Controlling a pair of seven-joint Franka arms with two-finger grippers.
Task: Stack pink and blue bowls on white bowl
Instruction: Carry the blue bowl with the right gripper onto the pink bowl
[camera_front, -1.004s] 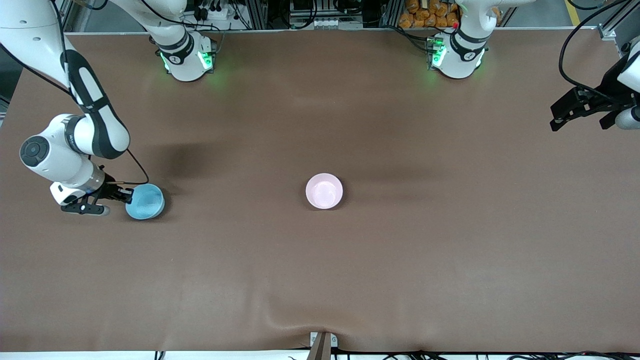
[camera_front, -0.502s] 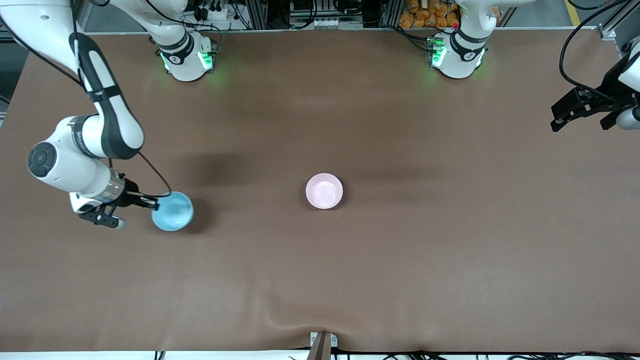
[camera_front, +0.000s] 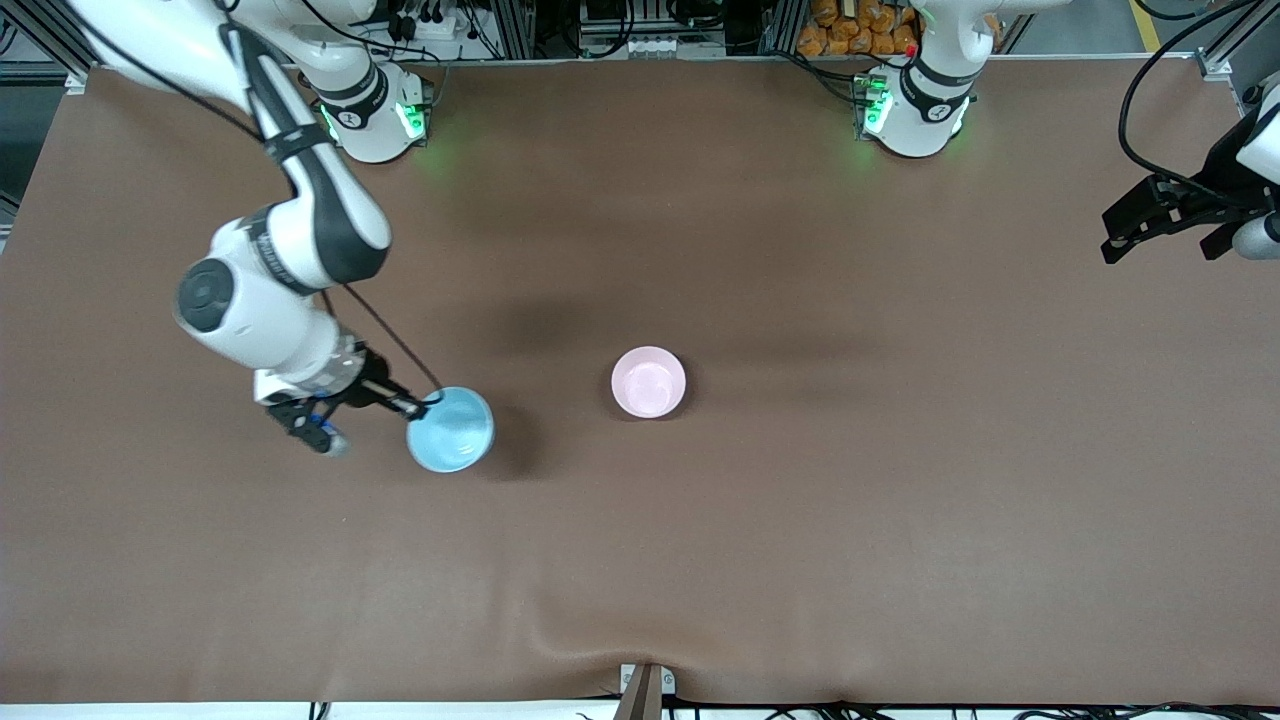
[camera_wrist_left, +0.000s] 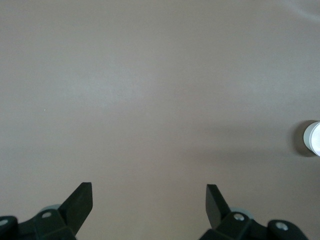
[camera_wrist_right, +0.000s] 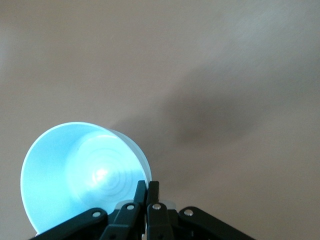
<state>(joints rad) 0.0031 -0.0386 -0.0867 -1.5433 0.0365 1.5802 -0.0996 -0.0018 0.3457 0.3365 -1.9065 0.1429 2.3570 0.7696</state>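
Now right hand (camera_front: 418, 408) pinching blue bowl (camera_front: 451, 429) rim; left hand (camera_wrist_left: 149, 200) spread, waiting.

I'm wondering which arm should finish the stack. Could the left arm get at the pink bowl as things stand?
Probably yes: the left pincer is open and empty at its own end of the table, and nothing lies between it and the pink bowl. The right pincer carries the blue bowl.
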